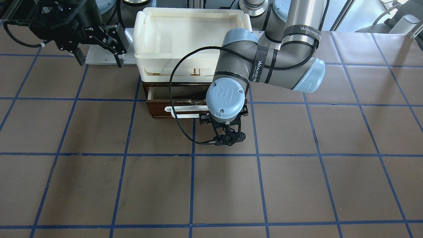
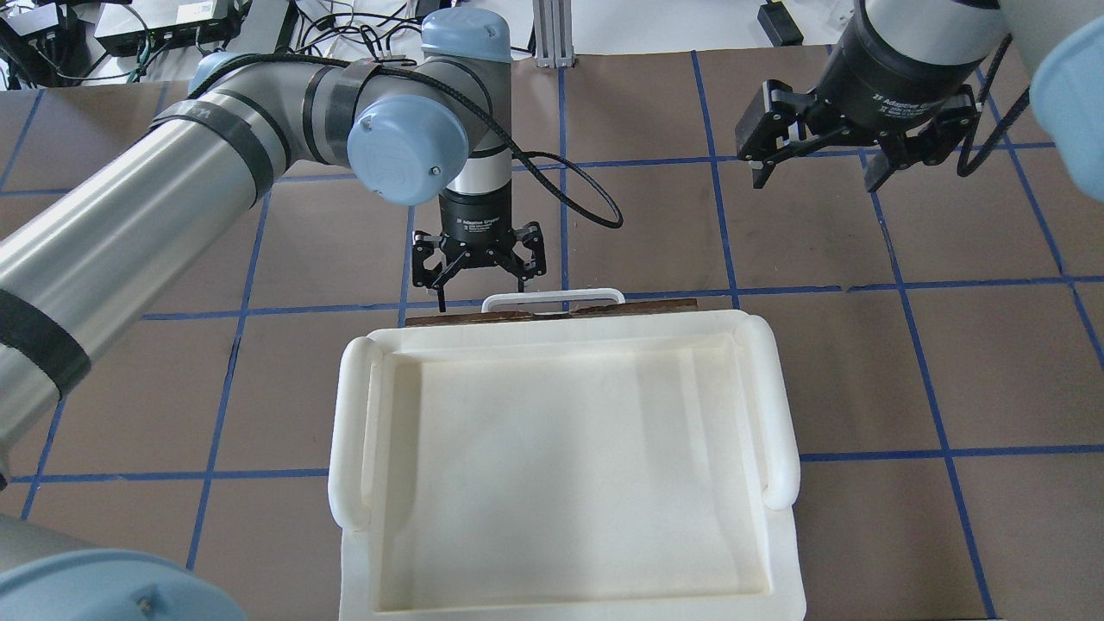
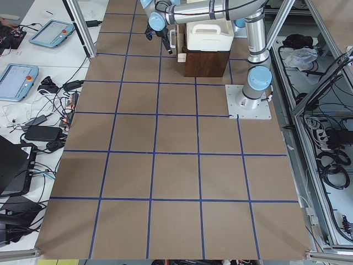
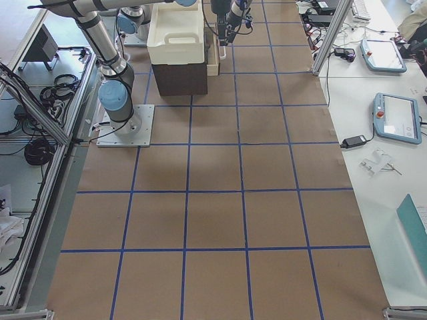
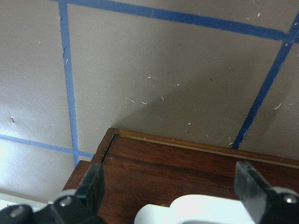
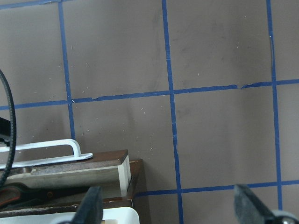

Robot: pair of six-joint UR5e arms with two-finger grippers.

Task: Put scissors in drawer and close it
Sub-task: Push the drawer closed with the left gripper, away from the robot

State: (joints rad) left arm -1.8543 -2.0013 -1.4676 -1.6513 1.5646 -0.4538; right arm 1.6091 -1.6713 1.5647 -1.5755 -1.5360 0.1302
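The dark brown drawer (image 1: 158,111) with its white bar handle (image 1: 185,112) stands a little way open under the cream trays. The scissors (image 1: 190,99) lie inside it; the right wrist view shows their dark, orange-red-lined handles (image 6: 25,193) behind the pale plywood wall (image 6: 70,173). My left gripper (image 2: 479,289) is open and empty. It points down just outside the drawer front (image 2: 552,309), at the handle's end (image 5: 201,210), with its fingers (image 5: 91,186) spread. My right gripper (image 2: 815,177) is open and empty, raised off to the side.
Stacked cream-white plastic trays (image 2: 349,431) sit on top of the drawer's cabinet (image 3: 206,62) and hide the drawer from above. My left arm's wrist (image 1: 226,97) overhangs one end of the drawer. Brown table surface with blue grid lines lies around.
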